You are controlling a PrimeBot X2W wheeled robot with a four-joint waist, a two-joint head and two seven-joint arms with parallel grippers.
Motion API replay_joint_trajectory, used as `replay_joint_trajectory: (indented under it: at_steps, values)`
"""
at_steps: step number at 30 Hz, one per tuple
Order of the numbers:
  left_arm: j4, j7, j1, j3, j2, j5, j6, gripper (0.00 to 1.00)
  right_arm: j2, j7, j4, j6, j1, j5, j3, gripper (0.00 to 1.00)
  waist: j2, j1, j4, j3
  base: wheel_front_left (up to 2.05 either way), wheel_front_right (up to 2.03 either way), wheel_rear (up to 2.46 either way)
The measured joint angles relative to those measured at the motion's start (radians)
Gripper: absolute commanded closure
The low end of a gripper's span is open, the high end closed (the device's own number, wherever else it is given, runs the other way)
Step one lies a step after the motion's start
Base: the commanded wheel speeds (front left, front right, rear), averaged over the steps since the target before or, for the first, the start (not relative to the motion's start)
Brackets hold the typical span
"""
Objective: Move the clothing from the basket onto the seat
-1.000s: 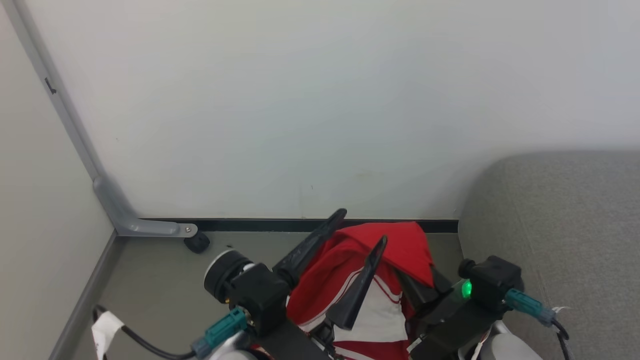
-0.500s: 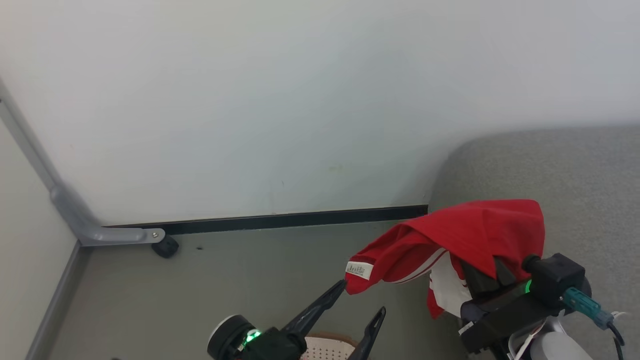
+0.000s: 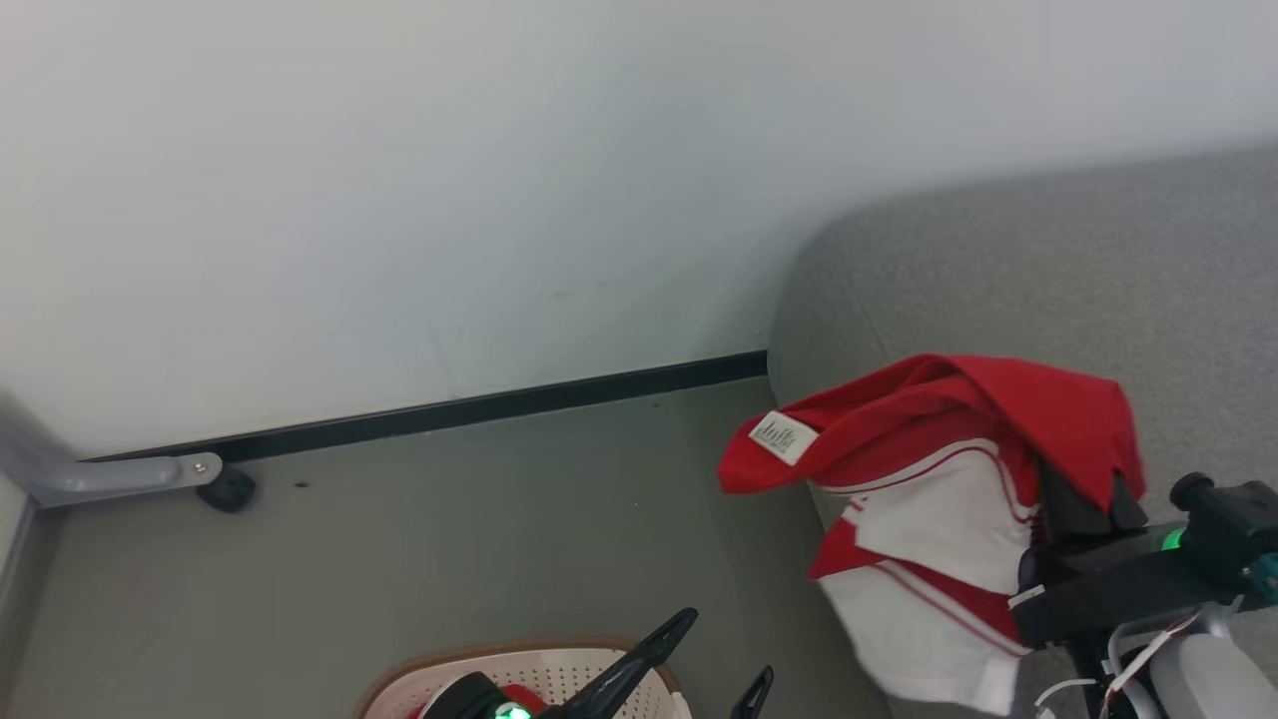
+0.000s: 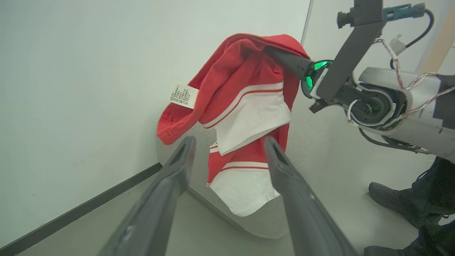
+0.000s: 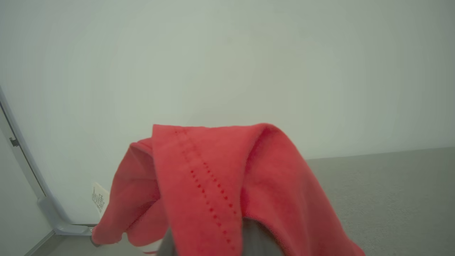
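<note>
I've swung the striped garment (image 3: pixel 939 499) from beside the floor over to the grey seat (image 3: pixel 998 260) corner. It hangs from my right gripper (image 3: pixel 1083 499), which is clamped on it. The basket (image 3: pixel 559 664) sits lower left, and my left gripper (image 3: pixel 724 649) gapes empty. I'm mid-carry; next I reach further over the cushion and release.

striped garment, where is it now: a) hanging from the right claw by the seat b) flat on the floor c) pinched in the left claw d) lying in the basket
a: the striped garment hangs off the shut right claw beside the grey seat, left claw open and apart.
</note>
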Motion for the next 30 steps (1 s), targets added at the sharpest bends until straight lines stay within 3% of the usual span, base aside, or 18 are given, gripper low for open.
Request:
replay_joint_trajectory:
  at_steps: [13, 30]
  values:
    - [-0.010, 0.016, -0.054, 0.005, 0.009, 0.019, -0.009, 0.00, -0.050, -0.022, 0.042, -0.032, -0.128, 0.035, -0.148, 1.00, 0.0000, 0.0001, -0.067, 0.146, 0.00, 0.00, 0.00]
    - [-0.040, 0.042, -0.167, 0.004, 0.029, 0.060, -0.053, 0.00, -0.158, -0.044, 0.142, -0.046, -0.411, 0.073, -0.321, 1.00, 0.0001, 0.0001, -0.076, 0.335, 0.00, 0.00, 0.00]
